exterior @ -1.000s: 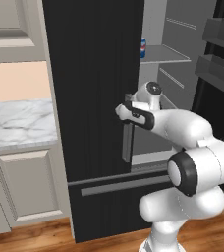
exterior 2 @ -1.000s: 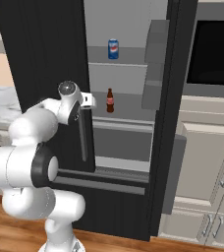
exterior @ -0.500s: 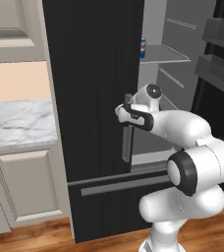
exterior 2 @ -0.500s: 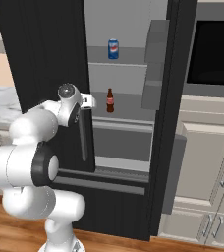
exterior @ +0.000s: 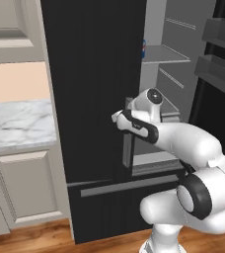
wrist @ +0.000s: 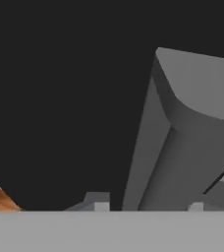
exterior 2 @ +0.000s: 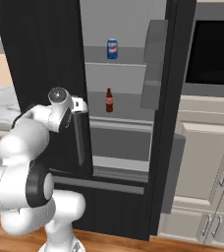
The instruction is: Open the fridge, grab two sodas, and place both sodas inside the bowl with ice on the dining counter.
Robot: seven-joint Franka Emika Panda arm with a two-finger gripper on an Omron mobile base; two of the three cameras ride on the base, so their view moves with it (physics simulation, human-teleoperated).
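Two sodas wait inside the fridge (exterior: pixel 92 99), and from the left base view the gripper (exterior: pixel 128 109) is now clenched on the grey bar handle (exterior: pixel 128 148) of the left door, where a second ago its fingers stood spread around that bar without pinching it; I read that as the grasp being made, and the pull on this door has just begun, though the right door already hangs open. The handle is a plain matte grey bar, square-edged, running down from the fingers against the flat black door face, and beyond the fingers the pale grey shelves show, with a sliver of the blue can (exterior: pixel 143 47) at the door's edge. From the right base view the gripper (exterior 2: pixel 80 105) sits at the top of the same handle (exterior 2: pixel 80 142); past the fingers, deeper in the cabinet, the small brown cola bottle (exterior 2: pixel 109 100) stands upright on the middle shelf and the blue can (exterior 2: pixel 112 49) on the shelf above it, both well apart from the hand. In the hand view the handle (wrist: pixel 182 142) rises broad and smooth between the two fingertips (wrist: pixel 97 202), against the dull black door. The bowl and dining counter lie elsewhere.
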